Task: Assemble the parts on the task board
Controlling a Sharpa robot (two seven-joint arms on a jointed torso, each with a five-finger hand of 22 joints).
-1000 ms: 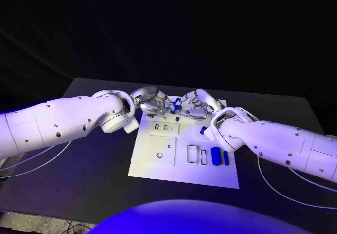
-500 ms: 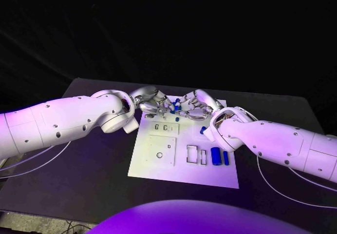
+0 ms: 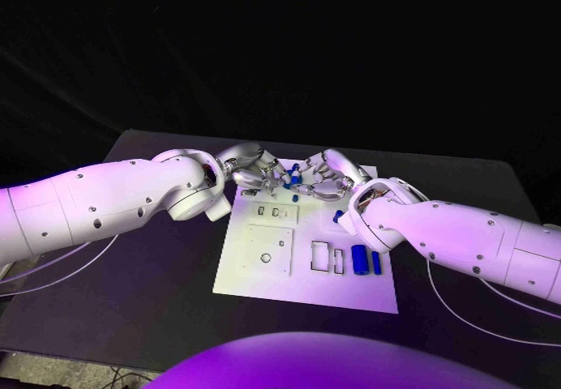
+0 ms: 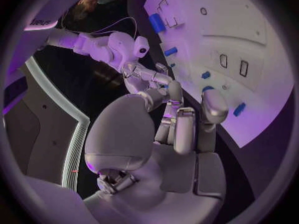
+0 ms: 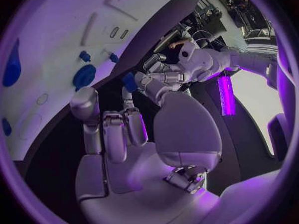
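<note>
Here the black tabletop [image 3: 152,292] carries the white task board [image 3: 306,279], and both robot hands meet over its far edge. Your left robot hand [image 3: 255,177] has its fingers curled toward the right one; whether it grips anything you cannot tell from these views. Your right robot hand [image 3: 325,180] faces it just beside, and a small blue part [image 3: 296,172] shows between the two. It seems pinched at the right fingertips, as the right wrist view also shows a blue piece [image 5: 129,81] at that hand's fingers, though which hand truly holds it stays uncertain.

Nearer you on the board, two blue cylinders [image 3: 365,260] lie side by side next to the rectangular slots [image 3: 326,257], and a small blue peg [image 3: 338,216] sits by your right wrist.

For this step, you should probably keep the part pinched firmly and square to its socket near the far edge, steadying with the left hand, and press straight down rather than at a tilt.

Against the earlier frames, both hands hold almost the same place; nothing on the board has shifted.
</note>
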